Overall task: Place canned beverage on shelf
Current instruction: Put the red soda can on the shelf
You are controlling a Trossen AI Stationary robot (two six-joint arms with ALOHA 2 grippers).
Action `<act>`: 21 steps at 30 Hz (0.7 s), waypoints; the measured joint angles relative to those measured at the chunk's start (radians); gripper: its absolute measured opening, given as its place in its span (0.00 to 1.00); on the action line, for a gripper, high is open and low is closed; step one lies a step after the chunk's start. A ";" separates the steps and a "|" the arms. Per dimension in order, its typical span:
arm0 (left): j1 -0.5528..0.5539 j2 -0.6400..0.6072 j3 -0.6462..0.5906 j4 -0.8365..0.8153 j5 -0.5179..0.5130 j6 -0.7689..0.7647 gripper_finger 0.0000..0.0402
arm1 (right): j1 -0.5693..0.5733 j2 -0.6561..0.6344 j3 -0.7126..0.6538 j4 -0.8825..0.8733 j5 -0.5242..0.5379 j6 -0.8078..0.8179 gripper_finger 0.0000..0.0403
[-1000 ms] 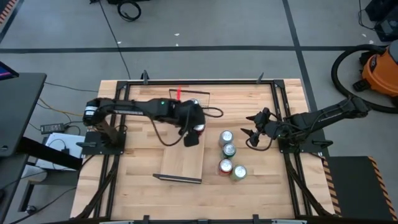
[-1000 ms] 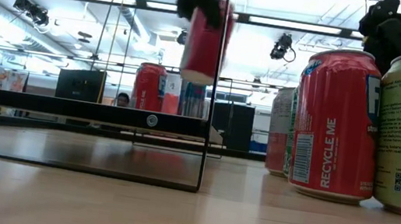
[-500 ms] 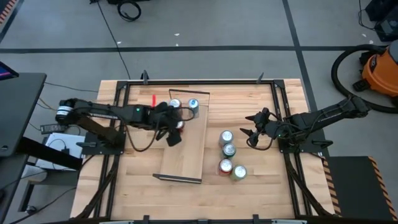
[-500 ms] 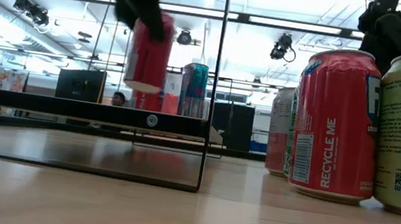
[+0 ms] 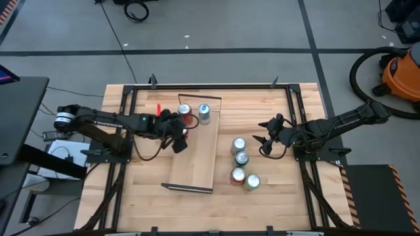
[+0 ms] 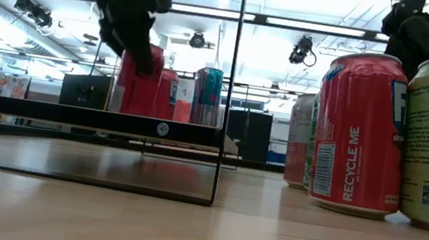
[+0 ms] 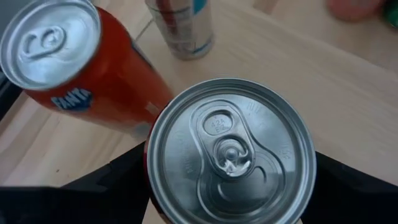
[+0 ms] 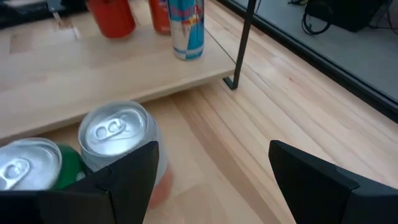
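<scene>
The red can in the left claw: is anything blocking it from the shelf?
Nothing visible. The left gripper holds the red can over the shelf, beside another red can already standing there.

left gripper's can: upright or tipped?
Upright. The left gripper holds the red can vertical in the low view; the left wrist view shows its lid face-on. Whether it touches the shelf: cannot tell.

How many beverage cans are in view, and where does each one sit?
7. Four cans cluster on the table beside the shelf. Two stand at the shelf's far end. The red can is in the left gripper.
</scene>
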 joint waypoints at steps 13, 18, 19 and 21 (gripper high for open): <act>0.124 -0.025 -0.050 0.121 0.094 0.056 0.77 | 0.000 0.007 0.000 0.003 -0.002 -0.007 0.78; 0.136 -0.025 -0.050 0.132 0.121 0.074 0.77 | 0.000 0.011 0.000 0.005 -0.005 -0.007 0.78; 0.139 -0.025 -0.050 0.132 0.122 0.077 0.77 | 0.000 0.013 0.000 0.003 -0.005 -0.007 0.78; 0.146 -0.025 -0.050 0.131 0.126 0.077 0.77 | 0.000 0.013 0.000 0.003 -0.006 -0.007 0.78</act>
